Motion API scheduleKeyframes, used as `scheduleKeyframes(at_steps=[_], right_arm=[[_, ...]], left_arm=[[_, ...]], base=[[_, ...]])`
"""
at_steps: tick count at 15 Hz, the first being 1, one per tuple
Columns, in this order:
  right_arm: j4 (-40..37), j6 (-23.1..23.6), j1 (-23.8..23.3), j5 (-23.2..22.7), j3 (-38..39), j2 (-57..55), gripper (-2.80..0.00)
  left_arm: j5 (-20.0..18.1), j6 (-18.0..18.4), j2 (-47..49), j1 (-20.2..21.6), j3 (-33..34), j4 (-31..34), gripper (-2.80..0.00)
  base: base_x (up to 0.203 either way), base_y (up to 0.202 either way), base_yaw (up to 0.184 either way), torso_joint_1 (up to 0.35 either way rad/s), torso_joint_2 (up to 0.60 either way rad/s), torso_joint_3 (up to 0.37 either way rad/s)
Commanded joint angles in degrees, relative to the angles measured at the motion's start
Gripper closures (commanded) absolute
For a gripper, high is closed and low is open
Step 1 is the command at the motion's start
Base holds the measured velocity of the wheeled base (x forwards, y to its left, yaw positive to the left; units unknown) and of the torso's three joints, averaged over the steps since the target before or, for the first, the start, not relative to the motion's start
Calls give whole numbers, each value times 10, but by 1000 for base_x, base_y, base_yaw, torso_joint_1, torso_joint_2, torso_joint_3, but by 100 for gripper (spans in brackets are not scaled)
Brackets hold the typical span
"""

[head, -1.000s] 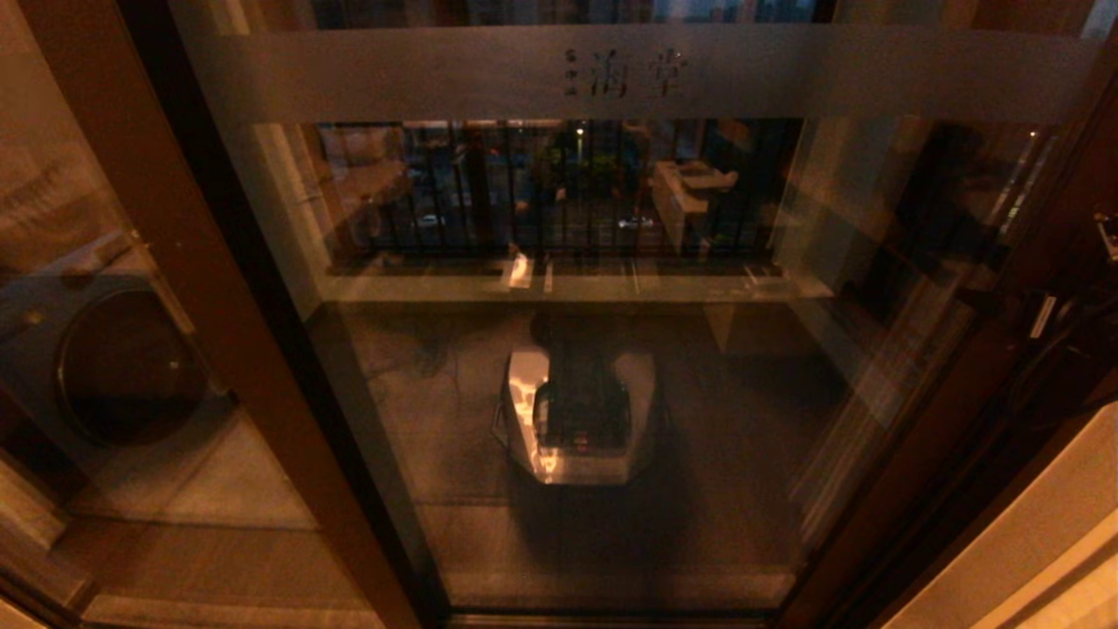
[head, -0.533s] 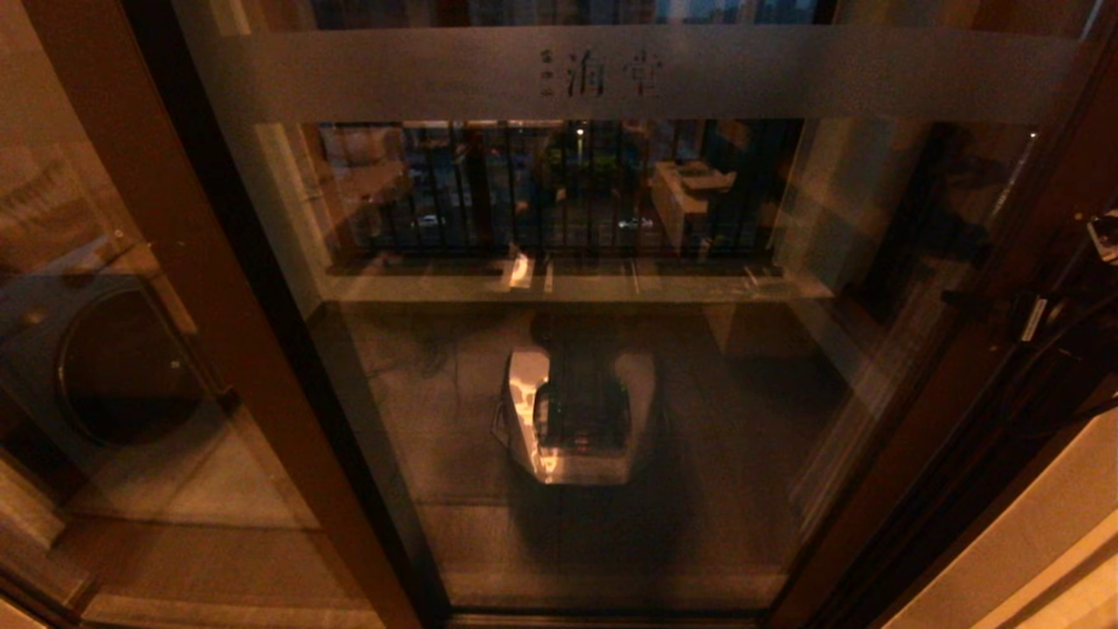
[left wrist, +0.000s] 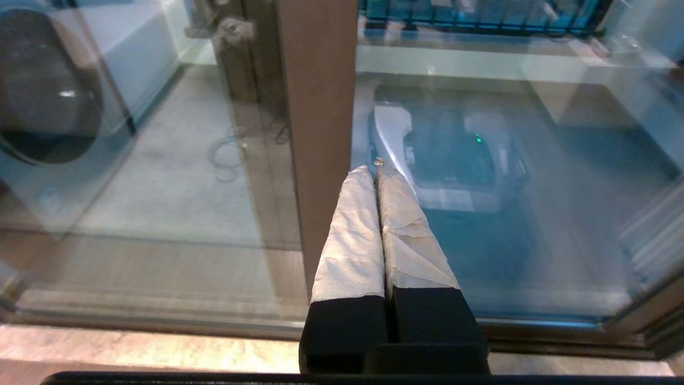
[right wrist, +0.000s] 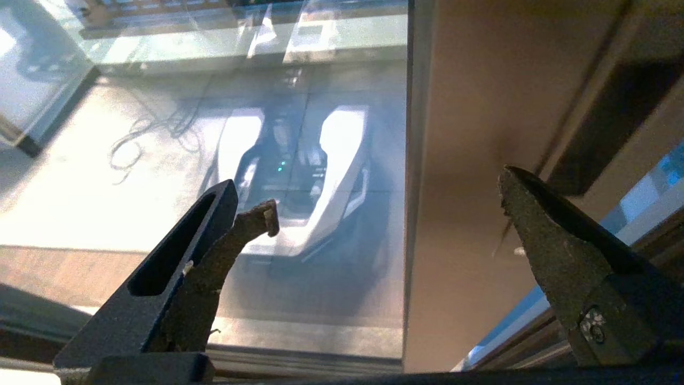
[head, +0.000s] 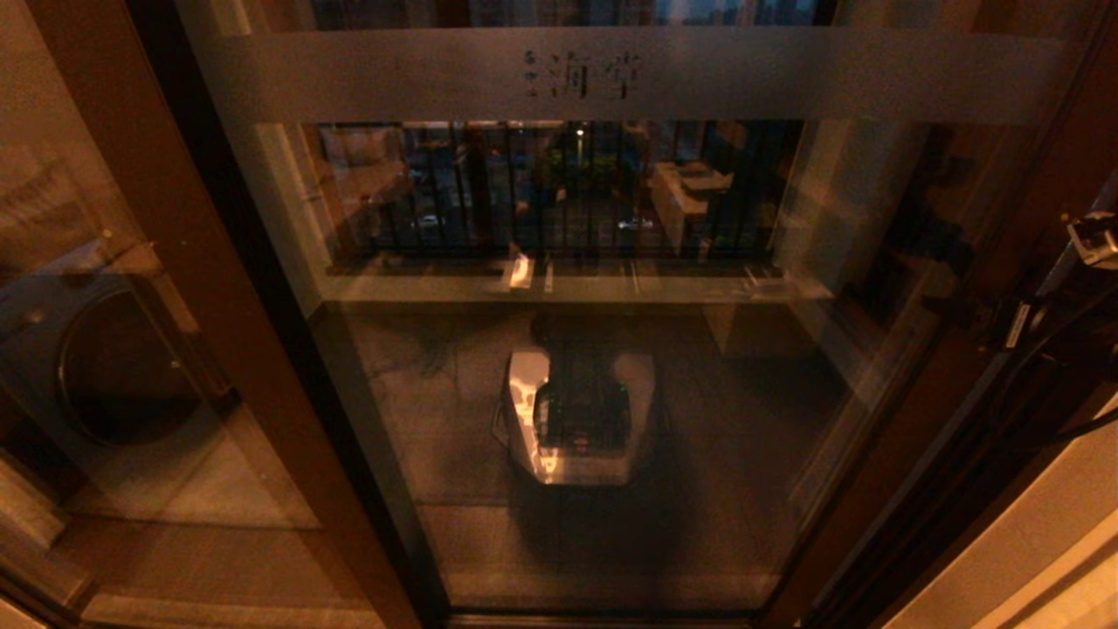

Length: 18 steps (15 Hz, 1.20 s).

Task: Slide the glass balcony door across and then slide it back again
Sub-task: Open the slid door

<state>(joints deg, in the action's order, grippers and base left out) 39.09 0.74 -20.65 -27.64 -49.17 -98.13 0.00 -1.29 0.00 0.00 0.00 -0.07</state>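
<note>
While the right tool (right wrist: 385,214) stands with its jaws spread wide across the door's brown right-hand upright, nothing is gripped between them. One glass balcony door (head: 568,349) fills the middle of the head view, straight ahead of the robot, frosted band (head: 786,77) with characters near its top. One fixed glass panel (head: 96,367) sits to its left, a round-fronted washing machine (head: 113,367) showing behind. Left tool (left wrist: 377,171) is pressed shut, empty, low by the door's left upright.

Handling, as judged: tall framed glass, likely heavy and rigid, running on a floor track. The pane is slick and breakable; push on the wooden upright (right wrist: 459,187), not the glass. No handle can be made out. Steady sideways force, no jerks.
</note>
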Motion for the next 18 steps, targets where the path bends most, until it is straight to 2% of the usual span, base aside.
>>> scheduleKeyframes(at_steps=[1,7,9,14,15,18], right_arm=[[3,0,5,0,6,7,-280],[29,7,-6,8,17,27,-280],[28,30,-26,11,21,54,-280],[20,36,-84,12,5,128,-280],[5,41,-90,12,4,142,0],[-37,46,-108,12,-21,150,0]], left_arm=[[0,0,0,0,0,0,0],[0,0,0,0,0,0,0],[0,0,-1,0,0,0,0],[0,0,0,0,0,0,0],[0,0,0,0,0,0,0],[0,0,0,0,0,0,0]], base=[[0,0,0,0,0,0],[0,0,0,0,0,0],[0,0,0,0,0,0],[0,0,0,0,0,0],[0,0,0,0,0,0],[0,0,0,0,0,0]])
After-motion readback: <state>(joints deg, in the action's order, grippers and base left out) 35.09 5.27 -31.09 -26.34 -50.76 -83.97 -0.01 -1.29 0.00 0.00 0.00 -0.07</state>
